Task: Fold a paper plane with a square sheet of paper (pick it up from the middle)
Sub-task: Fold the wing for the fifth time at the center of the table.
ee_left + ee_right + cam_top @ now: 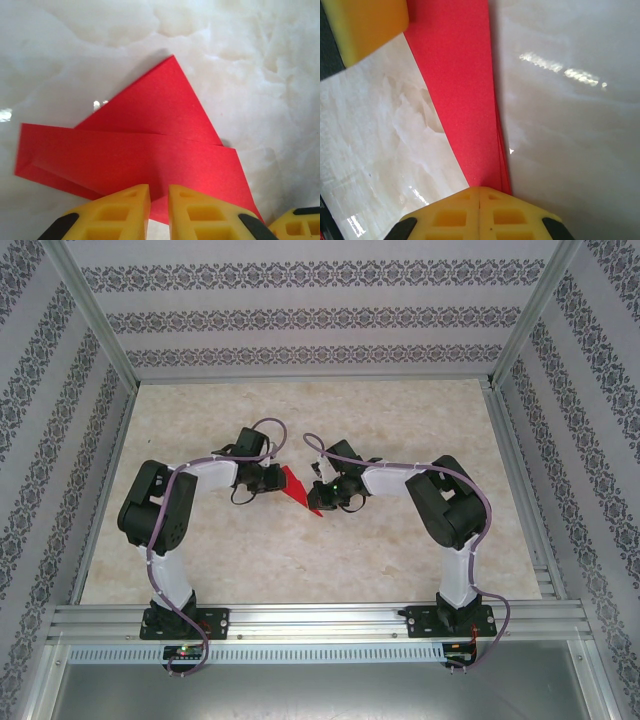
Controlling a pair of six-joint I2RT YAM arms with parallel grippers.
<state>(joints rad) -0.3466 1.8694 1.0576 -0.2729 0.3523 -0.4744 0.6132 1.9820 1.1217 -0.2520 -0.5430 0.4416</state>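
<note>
Paper first: the red sheet [297, 488], already creased into a pointed, layered wedge but not yet a finished dart, lay at the middle of the tabletop [400, 570], well away from all four edges, between my two hands. The right hand [480, 192] was clenched, its fingers pressed together with no gap, and the narrow end of the sheet ran straight into the fingertips. I judged it was pinning or pinching that tip so the layers could not slide while the other side was worked. The left hand [159, 192] sat low over the wider end, its fingers drawn nearly together with a thin slit between them and red showing in that slit. Whether it was pinching a flap or only pressing the sheet flat I could not tell from its wrist camera. Both arms had their elbows bowed outward toward the tabletop's left and right edges, with forearms swung inward, so the hands faced each other low and close across the sheet. That pose, as I read it, suited holding one end while creasing the other.
</note>
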